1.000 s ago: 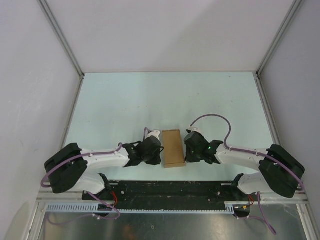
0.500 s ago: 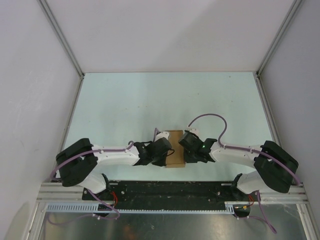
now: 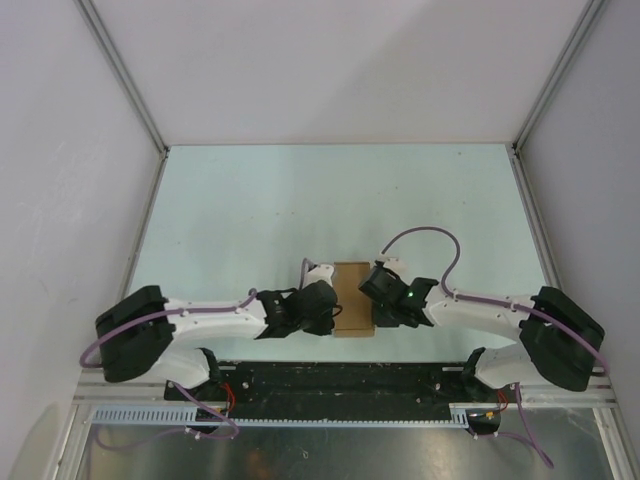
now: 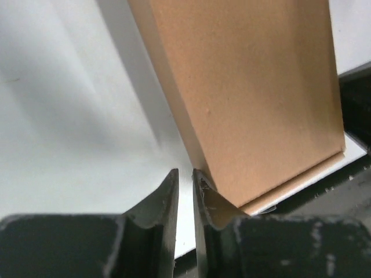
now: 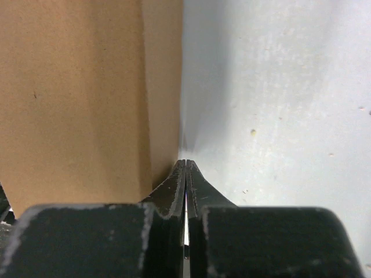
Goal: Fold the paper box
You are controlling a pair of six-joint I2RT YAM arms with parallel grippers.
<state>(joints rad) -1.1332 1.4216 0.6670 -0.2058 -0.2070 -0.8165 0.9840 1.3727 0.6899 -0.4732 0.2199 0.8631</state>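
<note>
Left gripper (image 4: 185, 175) slightly parted; right gripper (image 5: 185, 165) pressed together; paper box (image 3: 352, 292) sides hidden overhead.

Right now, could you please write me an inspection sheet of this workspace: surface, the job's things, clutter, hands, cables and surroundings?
Surface: pale green table, with a few small specks.
Job's things: paper box, brown, closed with a flat top, lying close to the table's near edge between the two hands.
Clutter: nothing seen.
Hands: left hand is low at the box's left side, jaws a narrow gap apart, nothing between them; right hand is shut, tips at the foot of the box's right side wall.
Cables: purple cable loops above the right arm; another lies along the left arm.
Surroundings: white walls, metal frame posts, black base rail.
</note>
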